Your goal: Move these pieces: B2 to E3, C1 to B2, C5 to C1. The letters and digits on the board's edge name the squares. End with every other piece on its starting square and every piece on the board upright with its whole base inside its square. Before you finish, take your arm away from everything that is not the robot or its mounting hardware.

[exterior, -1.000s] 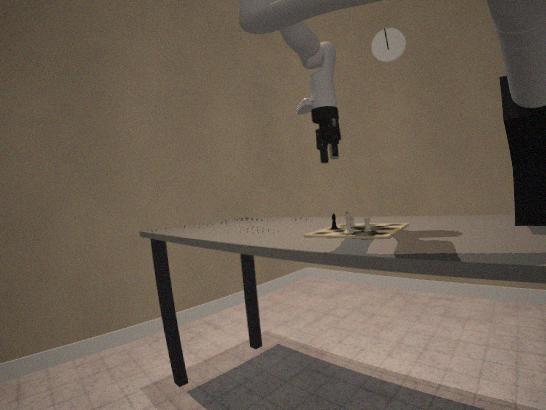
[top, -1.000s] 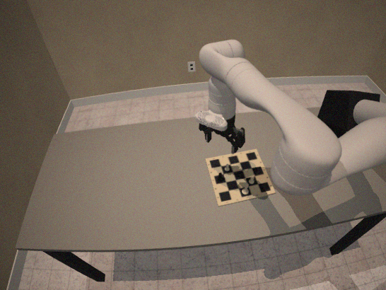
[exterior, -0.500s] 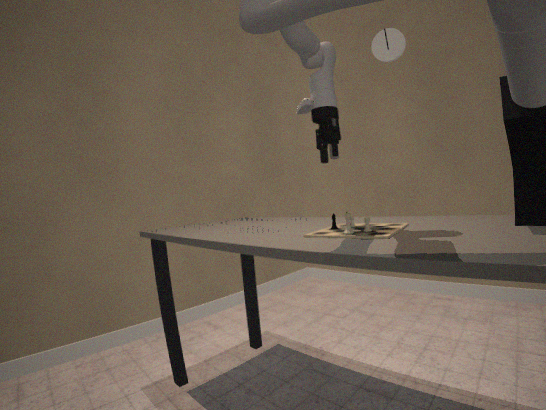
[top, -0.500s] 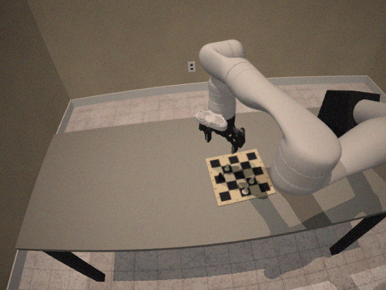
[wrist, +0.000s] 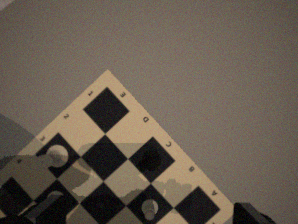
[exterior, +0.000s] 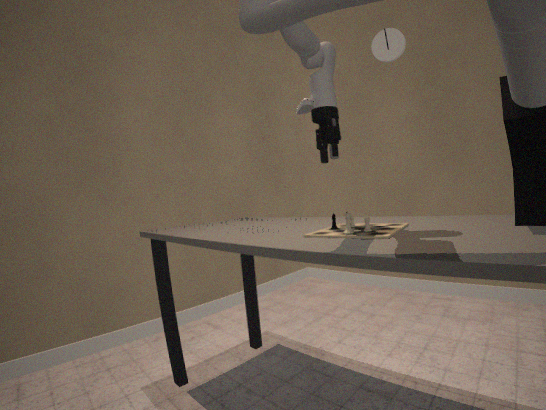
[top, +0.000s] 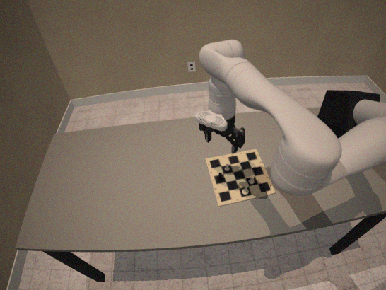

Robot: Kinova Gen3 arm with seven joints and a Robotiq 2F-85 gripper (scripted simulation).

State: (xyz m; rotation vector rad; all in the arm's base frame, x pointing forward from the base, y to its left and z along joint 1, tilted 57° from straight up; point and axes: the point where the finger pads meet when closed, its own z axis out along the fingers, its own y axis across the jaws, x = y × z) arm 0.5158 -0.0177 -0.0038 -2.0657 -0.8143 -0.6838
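Observation:
The small chessboard (top: 240, 177) lies on the grey table and also shows in the wrist view (wrist: 115, 170). A black piece (top: 220, 177) (wrist: 150, 159) stands on C1. A pale piece (top: 227, 167) (wrist: 150, 207) stands on B2. A white piece (top: 244, 191) (wrist: 57, 155) stands on E3. Another white piece (top: 252, 180) stands on D4, stretched at the wrist view's lower left (wrist: 45, 206). All look upright. My gripper (top: 222, 143) (exterior: 327, 155) is open and empty. It hangs high above the table near the board's far edge.
The arm's shadow falls across the board's near right part (top: 258, 192). The robot's black base (top: 344, 109) stands at the table's back right. The large arm link (top: 304, 155) hangs right of the board.

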